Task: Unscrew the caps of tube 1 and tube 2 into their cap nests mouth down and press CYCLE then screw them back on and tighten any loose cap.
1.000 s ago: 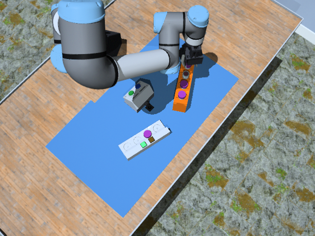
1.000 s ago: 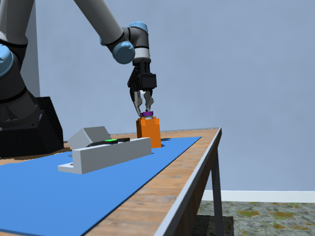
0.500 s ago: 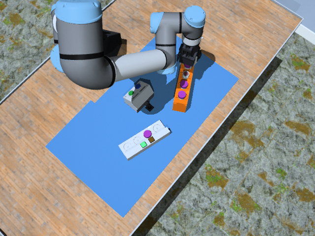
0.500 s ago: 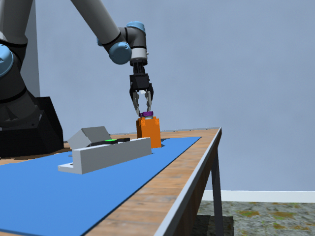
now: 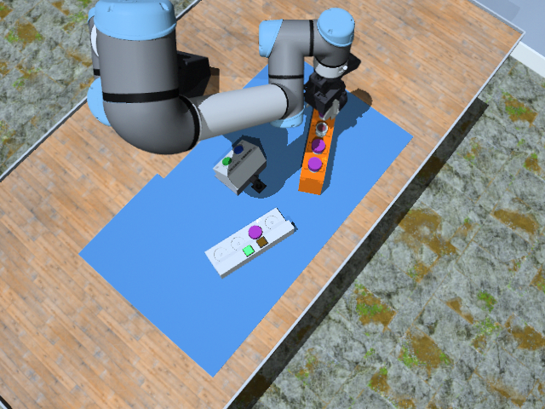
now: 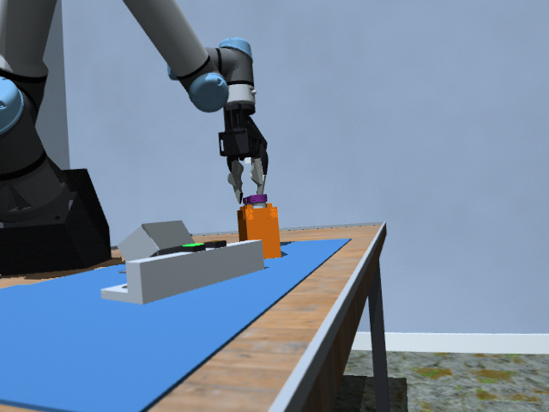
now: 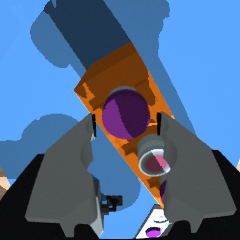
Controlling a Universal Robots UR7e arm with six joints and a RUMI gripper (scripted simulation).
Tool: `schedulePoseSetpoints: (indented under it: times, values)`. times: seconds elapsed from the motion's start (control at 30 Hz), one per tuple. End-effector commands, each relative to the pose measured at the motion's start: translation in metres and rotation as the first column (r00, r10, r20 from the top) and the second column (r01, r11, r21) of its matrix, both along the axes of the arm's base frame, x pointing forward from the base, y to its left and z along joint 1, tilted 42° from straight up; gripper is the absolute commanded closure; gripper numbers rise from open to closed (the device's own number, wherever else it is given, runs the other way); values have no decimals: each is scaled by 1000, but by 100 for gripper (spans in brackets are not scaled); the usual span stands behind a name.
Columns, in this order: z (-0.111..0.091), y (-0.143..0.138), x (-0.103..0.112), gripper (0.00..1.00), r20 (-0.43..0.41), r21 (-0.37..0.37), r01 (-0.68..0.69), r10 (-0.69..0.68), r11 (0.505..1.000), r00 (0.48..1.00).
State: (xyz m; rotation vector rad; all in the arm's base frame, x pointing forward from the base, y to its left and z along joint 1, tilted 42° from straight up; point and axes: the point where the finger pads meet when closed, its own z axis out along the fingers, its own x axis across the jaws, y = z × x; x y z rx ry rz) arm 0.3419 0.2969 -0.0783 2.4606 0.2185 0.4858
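Gripper (image 5: 327,116) (image 6: 250,198) (image 7: 126,115): seen from the top, it points down over the far end of DS (image 5: 310,185) (image 6: 263,230) (image 7: 113,64), where you find tube 1.
Tube 1 cap (image 5: 321,114) (image 6: 256,198) (image 7: 126,114): mostly hidden from you beneath the fingers, a purple sliver showing.
Tube 2 (image 5: 321,128) (image 7: 155,162): open-mouthed beside tube 1, its pale rim facing up at you.
Tube 3 cap (image 5: 318,146) (image 7: 162,192), tube 4 cap (image 5: 314,164): purple, both on their tubes.
CT (image 5: 220,270) (image 6: 203,270) (image 7: 145,232): on the blue mat (image 5: 175,281) (image 6: 111,350) (image 7: 20,80), with tube 2 cap (image 5: 255,232) (image 7: 153,233) in nest 2; the other three nests show you their ring marks.
Green lamp (image 5: 248,250) (image 6: 193,245): lit bright, beside the dark amber lamp (image 5: 261,241) (image 6: 215,244).
CYCLE (image 5: 238,149), READY (image 5: 226,161): blue and green, side by side on the grey housing (image 5: 243,170) (image 6: 171,234).
Fingers: from the exterior, you see them parted and low at tube 1 cap, which sits above the orange DS.
Lamps: from this side too, you see green glowing, amber dull.
Finger pads: in the wrist view, they stand open on opposite sides of tube 1 cap, a gap on each side, gripping nothing.
Neighbors: tube 2 stands uncapped near one finger; that same finger partly covers tube 3 cap from you.
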Motion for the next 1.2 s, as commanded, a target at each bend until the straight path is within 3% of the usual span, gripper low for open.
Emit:
schedulePoseSetpoints:
  times: [0.0, 0.27, 0.57, 0.77, 0.97, 1.03, 1.17]
  values:
    - [0, 1, 1, 65, 7, 0, 9, -9, 1000, 1000]
    - [0, 1, 1, 65, 7, 0, 9, -9, 1000, 1000]
    - [0, 2, 2, 65, -153, -93, -204, 188, 975, 970]
    - [-1, 2, 2, 65, -300, -143, -387, 333, 911, 894]
    - [-1, 0, 0, 65, -449, -163, -562, 446, 811, 774]
    - [-1, 0, 0, 65, -449, -163, -562, 446, 811, 774]
    - [-1, 0, 0, 65, -541, -158, -667, 501, 728, 675]
